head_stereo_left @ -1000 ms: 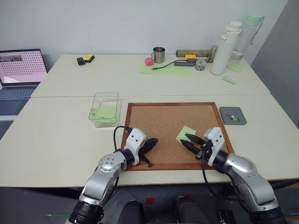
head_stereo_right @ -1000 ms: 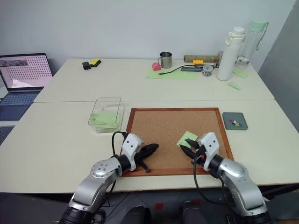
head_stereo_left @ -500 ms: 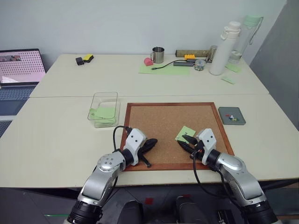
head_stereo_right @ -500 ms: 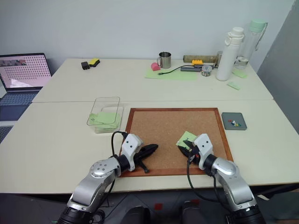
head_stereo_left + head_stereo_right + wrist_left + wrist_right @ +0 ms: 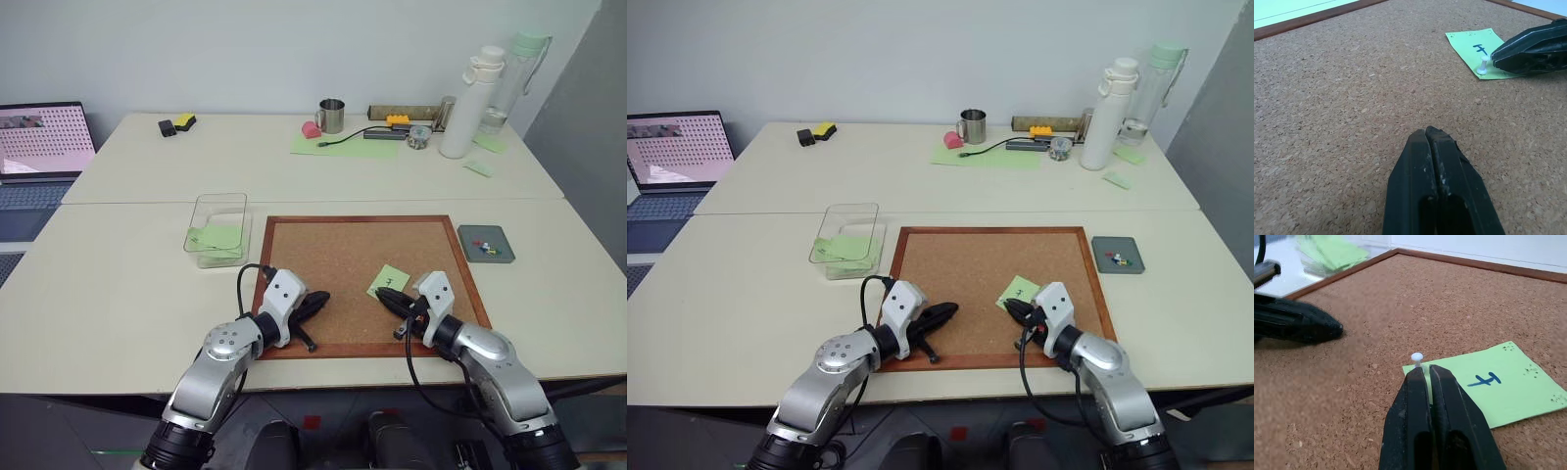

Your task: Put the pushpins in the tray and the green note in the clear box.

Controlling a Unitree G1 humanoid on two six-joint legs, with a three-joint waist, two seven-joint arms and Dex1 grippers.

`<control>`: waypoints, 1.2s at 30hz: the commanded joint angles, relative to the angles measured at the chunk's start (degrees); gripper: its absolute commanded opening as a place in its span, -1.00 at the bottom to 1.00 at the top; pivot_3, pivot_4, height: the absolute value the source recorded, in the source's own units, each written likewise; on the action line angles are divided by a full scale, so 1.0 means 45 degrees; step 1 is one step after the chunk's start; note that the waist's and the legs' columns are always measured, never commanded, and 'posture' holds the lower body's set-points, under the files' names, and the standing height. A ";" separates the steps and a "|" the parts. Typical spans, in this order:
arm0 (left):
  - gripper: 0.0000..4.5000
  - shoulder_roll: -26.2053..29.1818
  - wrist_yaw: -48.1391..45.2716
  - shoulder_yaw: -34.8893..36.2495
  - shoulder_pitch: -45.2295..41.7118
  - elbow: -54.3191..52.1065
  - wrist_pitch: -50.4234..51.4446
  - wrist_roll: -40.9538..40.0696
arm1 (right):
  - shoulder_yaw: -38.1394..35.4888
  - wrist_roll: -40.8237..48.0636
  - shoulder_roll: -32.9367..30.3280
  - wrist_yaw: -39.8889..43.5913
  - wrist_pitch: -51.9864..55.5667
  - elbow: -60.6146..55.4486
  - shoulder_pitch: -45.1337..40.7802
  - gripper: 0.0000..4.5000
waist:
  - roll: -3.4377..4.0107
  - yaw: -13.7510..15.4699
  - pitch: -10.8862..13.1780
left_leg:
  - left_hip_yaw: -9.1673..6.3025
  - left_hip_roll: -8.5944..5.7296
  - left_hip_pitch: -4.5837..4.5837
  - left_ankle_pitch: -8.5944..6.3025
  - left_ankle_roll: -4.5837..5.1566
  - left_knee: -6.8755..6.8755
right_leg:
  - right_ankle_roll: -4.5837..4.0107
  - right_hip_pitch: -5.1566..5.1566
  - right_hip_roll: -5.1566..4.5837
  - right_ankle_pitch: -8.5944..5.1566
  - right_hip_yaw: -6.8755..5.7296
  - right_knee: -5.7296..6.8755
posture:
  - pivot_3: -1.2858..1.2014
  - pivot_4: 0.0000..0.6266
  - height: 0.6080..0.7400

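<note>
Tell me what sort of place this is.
Probably an office or lab workspace: pale desks pushed together, an open laptop, a cork board holding a green note, and water bottles with a mug at the back.

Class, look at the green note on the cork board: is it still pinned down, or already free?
Still pinned. A white pushpin stands in the green note's corner, and the right end effector is shut on it.

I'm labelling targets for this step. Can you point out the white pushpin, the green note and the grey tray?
white pushpin [image 5: 1417,357]: right wrist view, on its round head.
green note [image 5: 1498,384]: right wrist view, on the bare paper beside the scribble.
grey tray [image 5: 487,255]: left eye view, on its near rim.
</note>
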 commanded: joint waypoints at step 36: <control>-1.00 0.0240 0.0072 0.0081 0.0448 -0.0057 0.0651 0.0098 | -0.5341 0.0553 -0.2431 -0.2420 -0.0647 0.9161 -0.6619 -0.37 | -0.0005 -0.0074 0.0009 | 0.0043 -0.0011 -0.0001 0.0001 0.0001 -0.0008 | 0.0004 0.0005 0.0003 0.0005 0.0012 -0.0002 | 0.03 -0.52 1.00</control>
